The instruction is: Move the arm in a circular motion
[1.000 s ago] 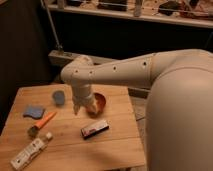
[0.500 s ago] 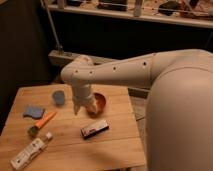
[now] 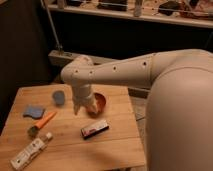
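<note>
The cream-white arm (image 3: 150, 75) of thick rounded segments with small dark holes reaches from the right across the wooden table (image 3: 65, 150). It bends down at an elbow (image 3: 80, 75) and ends in a short tapered tip, the gripper (image 3: 77, 110), which hangs above the table just left of a red bowl (image 3: 97, 104). The tip partly hides the bowl's left side. Nothing shows in the gripper.
On the table lie a blue cup (image 3: 58, 97), a blue sponge (image 3: 33, 111), an orange carrot-like item (image 3: 42, 121), a white bottle lying flat (image 3: 30, 152) and a whiteboard eraser. A dark shelf and rail stand behind.
</note>
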`<action>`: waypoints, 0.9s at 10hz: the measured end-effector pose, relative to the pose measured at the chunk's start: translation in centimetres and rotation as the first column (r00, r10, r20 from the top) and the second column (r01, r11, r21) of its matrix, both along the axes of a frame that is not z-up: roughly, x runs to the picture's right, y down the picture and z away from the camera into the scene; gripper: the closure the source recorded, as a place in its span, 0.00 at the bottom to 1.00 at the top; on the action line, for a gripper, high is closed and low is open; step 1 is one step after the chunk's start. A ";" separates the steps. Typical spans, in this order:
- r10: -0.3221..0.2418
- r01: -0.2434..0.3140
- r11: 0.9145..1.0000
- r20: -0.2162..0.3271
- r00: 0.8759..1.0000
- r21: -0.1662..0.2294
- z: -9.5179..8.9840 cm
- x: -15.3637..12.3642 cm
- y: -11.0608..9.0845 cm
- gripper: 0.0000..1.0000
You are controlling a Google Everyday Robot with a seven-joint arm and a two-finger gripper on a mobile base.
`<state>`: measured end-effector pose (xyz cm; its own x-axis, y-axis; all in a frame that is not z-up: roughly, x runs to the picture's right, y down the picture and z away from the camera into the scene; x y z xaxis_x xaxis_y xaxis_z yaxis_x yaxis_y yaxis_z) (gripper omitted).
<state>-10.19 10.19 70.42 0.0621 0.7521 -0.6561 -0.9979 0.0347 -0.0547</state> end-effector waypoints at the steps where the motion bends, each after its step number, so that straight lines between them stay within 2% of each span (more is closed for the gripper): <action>1: 0.000 0.000 1.000 0.000 1.000 0.000 0.0 0.0 0.0 0.35; 4: 0.000 0.000 1.000 0.000 1.000 -0.001 0.0 0.0 -0.1 0.35; 6: -0.022 0.022 1.000 0.000 1.000 -0.015 1.0 -0.1 -0.6 0.35; 8: -0.049 0.049 0.999 0.018 0.999 -0.022 2.9 -0.8 -2.6 0.35; 9: -0.060 0.060 0.998 0.019 0.998 -0.014 4.2 -0.6 -4.2 0.35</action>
